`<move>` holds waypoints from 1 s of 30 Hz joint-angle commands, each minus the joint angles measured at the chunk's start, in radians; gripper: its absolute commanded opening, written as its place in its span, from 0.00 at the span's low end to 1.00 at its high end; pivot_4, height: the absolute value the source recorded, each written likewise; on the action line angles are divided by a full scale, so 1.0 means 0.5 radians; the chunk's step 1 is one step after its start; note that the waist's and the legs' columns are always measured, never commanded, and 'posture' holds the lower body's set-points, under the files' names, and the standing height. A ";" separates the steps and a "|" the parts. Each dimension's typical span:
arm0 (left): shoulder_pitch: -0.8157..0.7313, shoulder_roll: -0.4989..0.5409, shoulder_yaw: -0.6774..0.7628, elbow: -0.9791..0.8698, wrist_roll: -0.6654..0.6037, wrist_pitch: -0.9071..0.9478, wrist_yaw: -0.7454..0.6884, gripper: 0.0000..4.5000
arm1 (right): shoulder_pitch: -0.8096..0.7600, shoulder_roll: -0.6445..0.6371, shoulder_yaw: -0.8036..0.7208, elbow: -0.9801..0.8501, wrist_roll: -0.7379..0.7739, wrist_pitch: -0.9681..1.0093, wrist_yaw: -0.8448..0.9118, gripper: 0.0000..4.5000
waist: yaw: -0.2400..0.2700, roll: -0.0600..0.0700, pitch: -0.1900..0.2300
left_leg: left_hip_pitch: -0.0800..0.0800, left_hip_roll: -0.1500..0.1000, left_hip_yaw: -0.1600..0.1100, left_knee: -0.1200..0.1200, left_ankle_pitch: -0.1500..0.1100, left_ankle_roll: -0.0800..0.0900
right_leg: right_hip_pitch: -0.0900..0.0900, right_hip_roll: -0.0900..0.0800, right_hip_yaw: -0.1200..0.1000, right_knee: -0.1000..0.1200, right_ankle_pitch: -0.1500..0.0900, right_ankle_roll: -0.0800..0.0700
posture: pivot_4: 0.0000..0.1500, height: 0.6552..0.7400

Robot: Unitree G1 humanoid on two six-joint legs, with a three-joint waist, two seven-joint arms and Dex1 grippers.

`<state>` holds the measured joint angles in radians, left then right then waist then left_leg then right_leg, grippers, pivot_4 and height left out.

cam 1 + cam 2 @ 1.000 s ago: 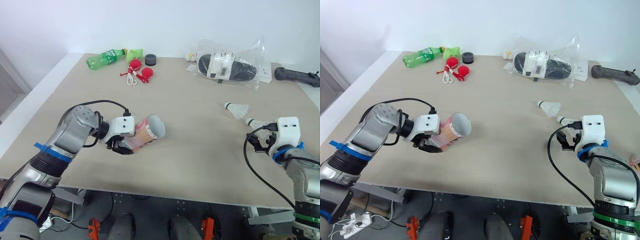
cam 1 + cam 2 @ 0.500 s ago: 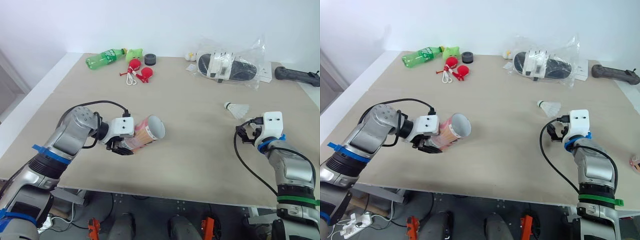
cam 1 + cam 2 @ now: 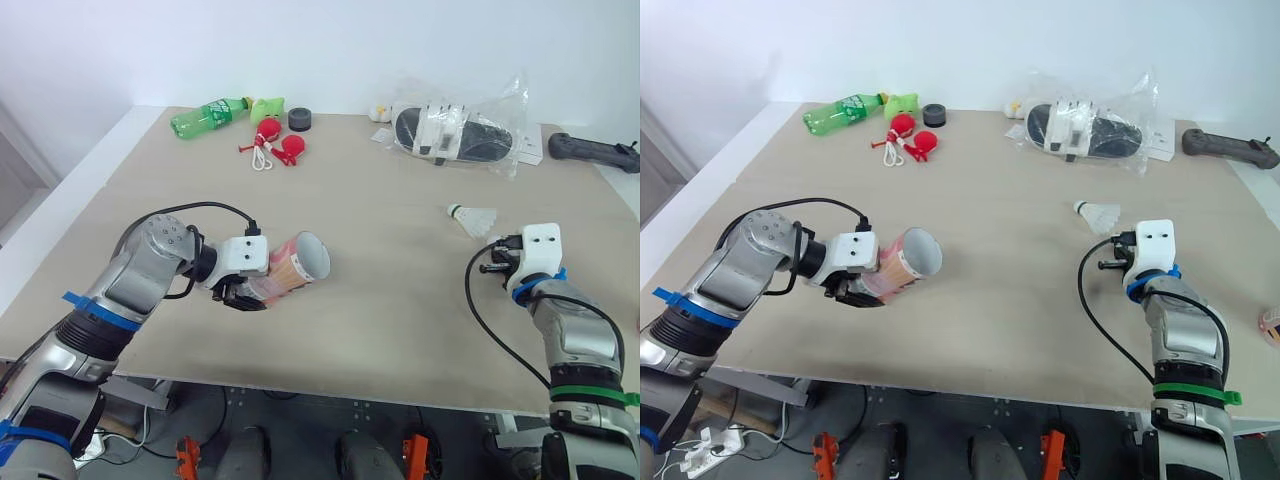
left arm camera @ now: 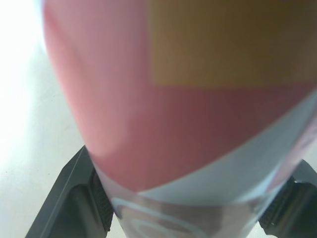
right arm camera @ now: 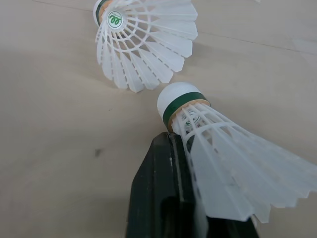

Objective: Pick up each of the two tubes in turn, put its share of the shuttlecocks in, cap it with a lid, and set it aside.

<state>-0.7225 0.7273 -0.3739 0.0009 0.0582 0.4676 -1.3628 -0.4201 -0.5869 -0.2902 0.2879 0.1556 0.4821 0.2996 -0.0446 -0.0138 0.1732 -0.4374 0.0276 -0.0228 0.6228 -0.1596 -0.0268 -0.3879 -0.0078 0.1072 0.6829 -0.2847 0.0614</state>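
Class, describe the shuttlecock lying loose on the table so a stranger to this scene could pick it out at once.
On the beige table, find the clear plastic bag at the far edge on the robot's right. Just nearer than the bag, a white shuttlecock lies on its side. Unlike the second shuttlecock, held in the right gripper, this one rests free on the tabletop.

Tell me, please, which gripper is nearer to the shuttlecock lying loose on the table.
Right. The right gripper, jaws shut on a second shuttlecock, is just short of the loose shuttlecock, on the robot's side; the left gripper, holding the tube, is far off toward the robot's left.
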 commanded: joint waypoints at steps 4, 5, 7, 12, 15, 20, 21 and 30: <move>0.036 -0.017 -0.075 0.009 -0.009 -0.002 -0.028 0.66 | 0.221 -0.183 -0.202 -0.580 0.111 0.271 0.058 0.01 | 0.004 0.001 -0.001 | -0.001 -0.001 0.000 0.000 0.000 0.000 | 0.000 -0.001 0.001 0.000 0.000 0.000 | 1.00 1.00; 0.034 -0.019 -0.076 0.014 -0.009 -0.004 -0.028 0.66 | 0.254 -0.231 -0.228 -0.672 0.129 0.331 0.084 0.01 | 0.003 0.002 -0.001 | 0.000 0.000 0.001 0.000 0.000 0.000 | 0.000 -0.001 0.001 0.000 -0.001 0.001 | 1.00 1.00; 0.029 -0.028 -0.081 0.029 -0.008 -0.011 -0.030 0.66 | 0.323 -0.384 -0.282 -0.915 0.205 0.416 0.243 0.01 | 0.007 0.005 -0.001 | 0.000 0.000 0.000 0.000 0.000 0.000 | 0.000 0.000 0.000 0.000 -0.003 0.006 | 1.00 1.00; 0.004 -0.056 -0.105 0.075 0.000 -0.038 -0.045 0.66 | 0.282 -0.673 -0.184 -1.552 0.699 0.510 0.819 0.01 | -0.004 0.008 -0.003 | 0.005 0.001 0.001 0.000 0.000 0.000 | 0.002 0.002 0.002 0.000 -0.004 0.009 | 1.00 1.00; -0.019 -0.082 -0.119 0.105 0.006 -0.049 -0.049 0.66 | 0.050 -0.764 0.068 -1.727 0.870 0.600 0.996 0.01 | -0.003 0.007 -0.003 | 0.013 0.003 -0.001 0.001 0.000 0.000 | 0.012 0.004 0.000 0.000 -0.004 0.008 | 1.00 1.00; -0.041 -0.115 -0.133 0.146 0.014 -0.069 -0.049 0.66 | -0.439 -0.766 0.689 -1.679 0.682 0.524 1.208 0.01 | 0.008 0.003 -0.003 | 0.009 0.002 0.007 0.004 0.001 0.000 | 0.013 -0.004 0.002 -0.004 -0.010 0.002 | 1.00 1.00; -0.043 -0.121 -0.134 0.149 0.016 -0.072 -0.049 0.66 | -0.537 -0.722 0.821 -1.623 0.592 0.471 1.233 0.01 | 0.008 0.003 -0.003 | 0.008 0.002 0.009 0.006 0.001 0.000 | 0.013 -0.005 0.002 -0.004 -0.010 0.003 | 1.00 1.00; -0.011 -0.130 -0.123 0.104 0.023 -0.051 -0.041 0.66 | -0.770 -0.541 1.349 -1.478 0.188 0.231 1.419 0.01 | 0.045 0.002 -0.003 | -0.008 -0.006 0.007 0.005 -0.001 0.001 | 0.004 -0.017 -0.008 -0.005 -0.009 0.005 | 1.00 1.00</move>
<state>-0.7574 0.6724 -0.3920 0.0543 0.0627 0.4367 -1.3822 -0.7846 -0.8649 0.3682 -0.4430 0.2842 0.6303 0.9964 -0.0220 -0.0126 0.1715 -0.4412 0.0248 -0.0196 0.6250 -0.1599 -0.0263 -0.3859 -0.0160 0.1030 0.6805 -0.2893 0.0636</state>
